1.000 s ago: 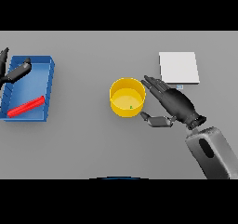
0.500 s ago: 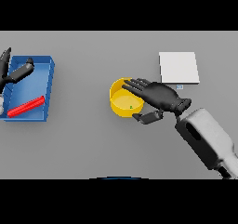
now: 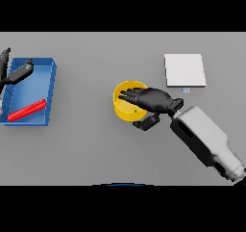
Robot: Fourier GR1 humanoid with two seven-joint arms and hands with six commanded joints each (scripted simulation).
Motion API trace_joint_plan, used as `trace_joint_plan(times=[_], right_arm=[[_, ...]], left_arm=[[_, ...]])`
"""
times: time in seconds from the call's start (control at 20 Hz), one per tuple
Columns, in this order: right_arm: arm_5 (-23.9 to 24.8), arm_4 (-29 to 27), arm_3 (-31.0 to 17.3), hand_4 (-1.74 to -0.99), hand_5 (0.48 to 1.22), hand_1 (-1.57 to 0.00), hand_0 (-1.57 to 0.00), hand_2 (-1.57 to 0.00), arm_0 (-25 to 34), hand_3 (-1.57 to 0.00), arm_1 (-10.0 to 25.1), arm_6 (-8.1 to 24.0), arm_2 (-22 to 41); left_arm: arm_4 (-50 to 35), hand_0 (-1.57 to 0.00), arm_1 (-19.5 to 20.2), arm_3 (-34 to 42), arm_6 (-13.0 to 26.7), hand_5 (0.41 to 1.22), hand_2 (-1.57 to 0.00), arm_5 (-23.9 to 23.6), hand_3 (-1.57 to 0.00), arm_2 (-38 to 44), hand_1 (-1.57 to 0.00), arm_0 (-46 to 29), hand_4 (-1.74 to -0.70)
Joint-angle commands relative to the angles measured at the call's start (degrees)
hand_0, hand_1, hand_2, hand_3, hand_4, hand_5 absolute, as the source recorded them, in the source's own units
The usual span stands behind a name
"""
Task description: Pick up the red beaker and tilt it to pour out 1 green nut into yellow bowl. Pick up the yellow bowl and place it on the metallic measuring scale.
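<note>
Since half a second before, the right hand [image 3: 153,100] had slid farther left across the yellow bowl [image 3: 126,111], so that its dark fingers now reached over the bowl's open mouth rather than only its right rim. Fingers lay fairly straight and spread above the opening, while the thumb [image 3: 146,123] curled under at the bowl's lower right wall, just outside the rim; the hand bracketed that rim between fingers and thumb, though whether it actually pinched the wall could not be told. A small green speck, the green nut [image 3: 135,111], showed on the bowl's floor just below the fingers. The white and grey right forearm [image 3: 204,138] ran from the hand down toward the lower right. The bowl stood upright on the grey table [image 3: 96,149], near its middle and in the same spot as before.

To the upper right, well apart from the bowl, lay the metallic measuring scale [image 3: 185,70], a pale square plate with a small tab at its lower edge. At the far left sat a blue tray [image 3: 47,94] holding a red beaker [image 3: 27,110] lying on its side. The left hand [image 3: 14,72] hung at the tray's upper left corner, fingers relaxed and holding nothing.
</note>
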State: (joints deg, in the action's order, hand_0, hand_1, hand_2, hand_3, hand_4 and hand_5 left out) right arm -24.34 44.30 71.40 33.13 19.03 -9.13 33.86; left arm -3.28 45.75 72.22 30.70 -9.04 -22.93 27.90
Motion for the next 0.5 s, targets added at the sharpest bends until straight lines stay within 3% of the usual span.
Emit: trace_joint_plan(times=[0.0, 0.25, 0.45], right_arm=[[-0.48, 0.26, -0.95, -1.288, 0.671, 0.0, 0.0, 0.0, 0.49, 0.0, -0.36, 0.18, 0.47], [-2.62, 1.53, -3.73, -1.307, 0.69, 0.0, 0.0, 0.0, 2.6, 0.0, -0.27, -0.48, 2.42], [-4.19, 1.72, -3.15, -1.321, 0.756, -0.01, 0.0, -0.03, 2.92, -0.05, -1.14, 1.38, 3.06]], left_arm=[[0.09, 0.0, -0.32, 0.24, 0.1, 0.735, 0.0, -0.26, 0.0, -0.18, 0.0, -0.02, -0.8], [-0.1, 0.0, 0.07, -0.34, 0.2, 0.735, 0.0, 0.03, 0.0, 0.19, 0.0, 0.07, -0.8], [-0.19, 0.0, 0.38, -0.51, -0.05, 0.727, 0.0, 0.53, 0.0, 0.31, 0.0, 0.52, -0.79]])
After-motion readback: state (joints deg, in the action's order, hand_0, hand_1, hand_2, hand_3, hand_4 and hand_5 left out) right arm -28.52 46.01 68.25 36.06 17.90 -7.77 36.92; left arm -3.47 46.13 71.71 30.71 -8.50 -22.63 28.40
